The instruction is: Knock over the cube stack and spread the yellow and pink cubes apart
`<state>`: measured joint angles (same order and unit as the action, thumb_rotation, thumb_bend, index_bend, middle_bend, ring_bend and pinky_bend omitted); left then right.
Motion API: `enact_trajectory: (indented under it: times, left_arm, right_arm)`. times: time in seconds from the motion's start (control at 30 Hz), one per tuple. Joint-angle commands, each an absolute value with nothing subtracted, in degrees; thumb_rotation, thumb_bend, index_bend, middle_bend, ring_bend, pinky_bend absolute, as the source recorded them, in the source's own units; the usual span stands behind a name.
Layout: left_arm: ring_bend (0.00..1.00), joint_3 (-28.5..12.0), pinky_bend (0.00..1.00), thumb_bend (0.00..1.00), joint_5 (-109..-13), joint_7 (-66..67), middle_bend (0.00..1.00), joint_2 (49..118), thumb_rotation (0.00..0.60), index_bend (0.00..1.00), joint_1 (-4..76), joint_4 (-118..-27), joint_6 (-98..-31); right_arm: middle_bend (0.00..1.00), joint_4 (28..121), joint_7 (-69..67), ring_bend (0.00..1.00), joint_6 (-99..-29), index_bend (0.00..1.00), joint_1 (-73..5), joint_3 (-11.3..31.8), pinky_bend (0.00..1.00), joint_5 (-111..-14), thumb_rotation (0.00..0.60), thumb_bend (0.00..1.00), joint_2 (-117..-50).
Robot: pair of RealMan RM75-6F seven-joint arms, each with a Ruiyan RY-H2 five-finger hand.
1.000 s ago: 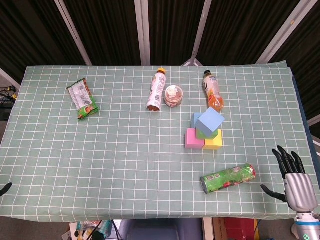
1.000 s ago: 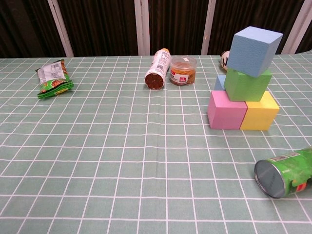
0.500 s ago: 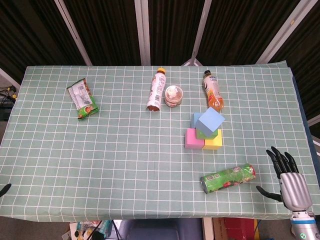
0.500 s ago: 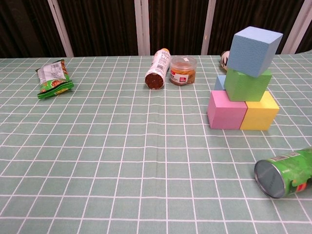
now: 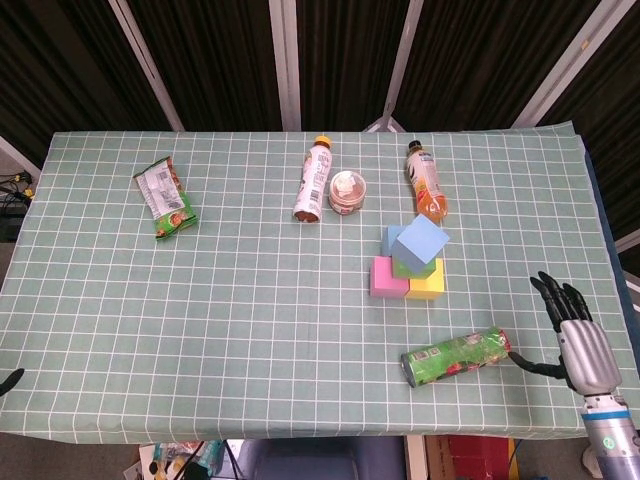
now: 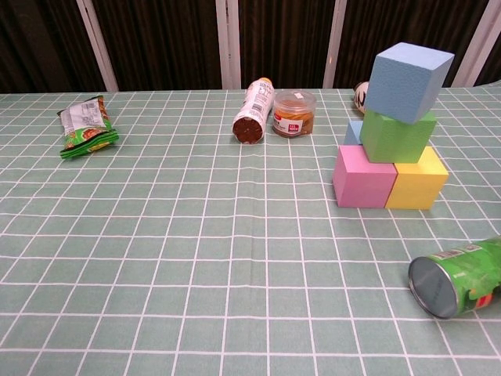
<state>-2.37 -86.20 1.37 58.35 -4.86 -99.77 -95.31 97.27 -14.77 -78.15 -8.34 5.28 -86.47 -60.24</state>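
1. At the table's right edge, the right hand (image 5: pixel 580 345) has shifted left and forward since a second ago; fingers spread, holding nothing, thumb tip now just beside the can (image 5: pixel 457 356) (touching or not, cannot tell).
2. Left hand (image 5: pixel 8 380): only a dark tip shows at the head view's left edge, slightly lower than before; spread or closed, cannot tell.
3. Stack unchanged and standing: pink cube (image 5: pixel 388 279) and yellow cube (image 5: pixel 427 281) touching side by side, green cube (image 6: pixel 397 135) on top of them, blue cube (image 5: pixel 420 242) tilted on top of the green.
4. A second, smaller blue block (image 6: pixel 354 131) sits behind the pink cube (mostly hidden in the chest view).
5. Can lies on its side, near the stack toward the robot, metal end facing the chest camera; not moved.
6. Far side, all unmoved: orange bottle (image 5: pixel 426 181) lying just behind the stack, small jar (image 5: pixel 347 191) upright, white bottle (image 5: pixel 312 181) lying beside the jar.
7. Snack bag (image 5: pixel 165 199) lies flat far left, well apart from the rest.
8. Table (image 5: pixel 200 330) has a green grid cloth.
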Motion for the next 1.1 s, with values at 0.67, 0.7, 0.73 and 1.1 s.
enact_trajectory:
  times: [0.67, 0.7, 0.73, 1.1]
  left_arm:
    - [0.0, -2.8, 0.0, 0.15, -85.22, 1.63, 0.03, 58.18, 0.6, 0.18, -5.59, -100.05, -96.2]
    - [0.0, -2.83, 0.0, 0.15, -85.19, 1.54, 0.03, 58.13, 0.6, 0.18, -5.66, -100.01, -96.33]
    - [0.0, -2.87, 0.0, 0.15, -85.13, 1.48, 0.03, 58.11, 0.6, 0.18, -5.72, -99.98, -96.44]
    - [0.0, -3.33, 0.0, 0.15, -84.19, 2.19, 0.03, 58.34, 0.6, 0.18, -5.7, -100.08, -96.3]
  right_arm:
    - [0.0, 96.55, -10.52, 0.1, -51.95, 0.01, -26.35, 12.69, 0.0, -54.45, 0.6, 0.09, -66.27]
    - [0.0, 96.33, -9.88, 0.1, -52.08, 0.01, -26.65, 12.65, 0.0, -54.11, 0.6, 0.09, -67.03]
    - [0.0, 96.09, -9.33, 0.1, -52.26, 0.01, -26.89, 12.62, 0.0, -53.84, 0.6, 0.09, -67.79]
    - [0.0, 91.79, -1.86, 0.1, -56.38, 0.01, -29.52, 13.13, 0.0, -51.7, 0.6, 0.09, -75.91]
